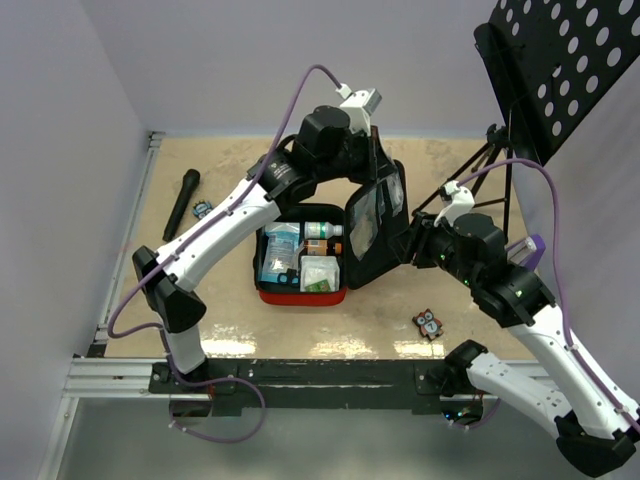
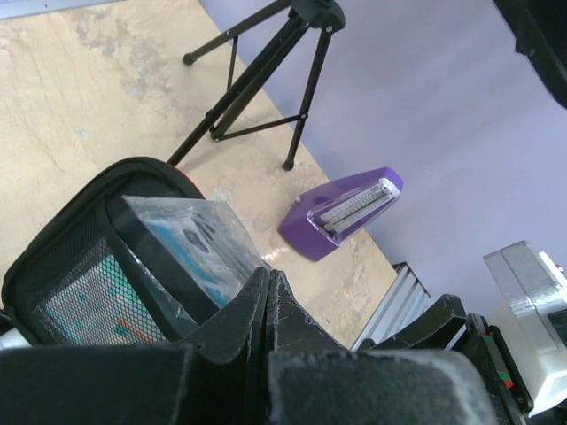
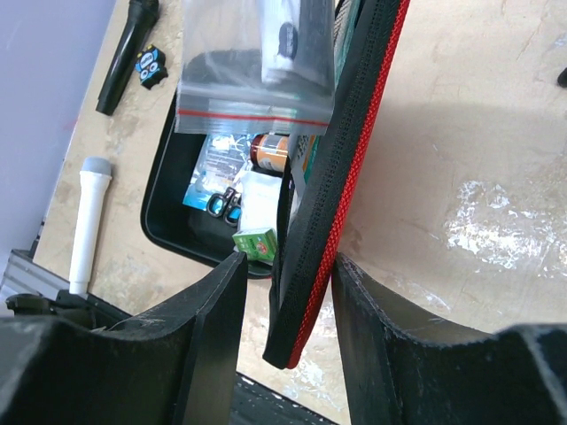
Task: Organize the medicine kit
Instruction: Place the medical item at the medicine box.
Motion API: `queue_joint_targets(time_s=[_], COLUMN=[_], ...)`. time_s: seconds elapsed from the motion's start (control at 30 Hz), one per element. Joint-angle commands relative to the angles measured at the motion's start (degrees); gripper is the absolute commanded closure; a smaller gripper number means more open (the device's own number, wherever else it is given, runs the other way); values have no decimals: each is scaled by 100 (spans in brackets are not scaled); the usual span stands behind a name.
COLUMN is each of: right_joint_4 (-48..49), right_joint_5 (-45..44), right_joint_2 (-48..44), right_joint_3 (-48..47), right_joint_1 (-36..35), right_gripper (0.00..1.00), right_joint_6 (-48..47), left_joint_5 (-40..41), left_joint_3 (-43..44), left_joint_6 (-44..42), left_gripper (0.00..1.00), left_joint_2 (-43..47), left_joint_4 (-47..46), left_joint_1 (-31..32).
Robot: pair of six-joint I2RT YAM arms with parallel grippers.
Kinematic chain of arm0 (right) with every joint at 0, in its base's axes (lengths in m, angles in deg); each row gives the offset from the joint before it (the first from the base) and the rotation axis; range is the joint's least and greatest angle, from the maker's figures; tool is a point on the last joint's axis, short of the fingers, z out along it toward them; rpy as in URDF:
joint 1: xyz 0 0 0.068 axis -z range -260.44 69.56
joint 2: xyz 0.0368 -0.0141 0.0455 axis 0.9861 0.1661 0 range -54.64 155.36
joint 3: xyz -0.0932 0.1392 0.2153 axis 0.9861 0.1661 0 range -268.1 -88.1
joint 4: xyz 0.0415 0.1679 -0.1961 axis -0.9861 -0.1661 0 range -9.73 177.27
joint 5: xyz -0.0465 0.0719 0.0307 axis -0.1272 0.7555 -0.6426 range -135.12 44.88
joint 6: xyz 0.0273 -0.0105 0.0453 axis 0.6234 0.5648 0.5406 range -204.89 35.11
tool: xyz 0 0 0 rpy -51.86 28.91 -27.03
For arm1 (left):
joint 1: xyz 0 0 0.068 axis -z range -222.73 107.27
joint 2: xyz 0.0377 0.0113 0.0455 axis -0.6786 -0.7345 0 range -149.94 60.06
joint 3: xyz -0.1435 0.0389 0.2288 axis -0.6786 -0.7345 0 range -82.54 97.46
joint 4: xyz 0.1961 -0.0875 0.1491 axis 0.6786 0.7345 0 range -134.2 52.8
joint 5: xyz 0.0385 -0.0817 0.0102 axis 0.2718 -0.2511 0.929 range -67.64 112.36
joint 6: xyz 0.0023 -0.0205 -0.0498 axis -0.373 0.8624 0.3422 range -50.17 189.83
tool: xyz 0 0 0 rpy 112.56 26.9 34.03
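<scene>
Colours rn: medicine kit = red outside, black lining + black zip edge, w/ the right pincer's black fingers either side of it. Clear zip bag just beyond that pincer has a thin red stripe. Small green box just left of it. Further left, a black mic and a white tube w/ a grey tip. Table is beige, mottled w/ pale blotches. Left pincer is black too. Beyond it, a purple wedge w/ a silvery face, then a black tripod.
</scene>
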Motion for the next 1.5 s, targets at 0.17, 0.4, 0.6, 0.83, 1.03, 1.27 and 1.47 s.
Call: queue_joint_targets(time_s=[0.17, 0.4, 0.6, 0.83, 1.03, 1.27, 1.47], right_joint_4=[182, 217, 217, 217, 235, 191, 208], right_joint_5=[62, 89, 80, 19, -34, -69, -26], right_joint_2=[31, 49, 75, 101, 110, 128, 128], right_joint_3=[-161, -117, -82, -74, -73, -100, -74], right_joint_1=[-37, -37, -37, -37, -37, -28, -37], right_gripper=[53, 53, 53, 53, 54, 54, 54], right_joint_6=[48, 48, 48, 57, 83, 92, 101], left_joint_5=[-389, -811, -917, -566, -30, -256, -555], left_joint_3=[696, 1048, 1031, 724, 197, 125, 196], left_joint_6=[-301, -591, -811, -846, -697, -469, -354], left_gripper=[100, 100, 89, 41, 45, 99, 100], left_joint_2=[-527, -993, -942, -274, 175, -70, -431], left_joint_4=[824, 1237, 1361, 1202, 720, 96, -28], left_joint_1=[-116, -178, -178, -230, -301, -292, -301])
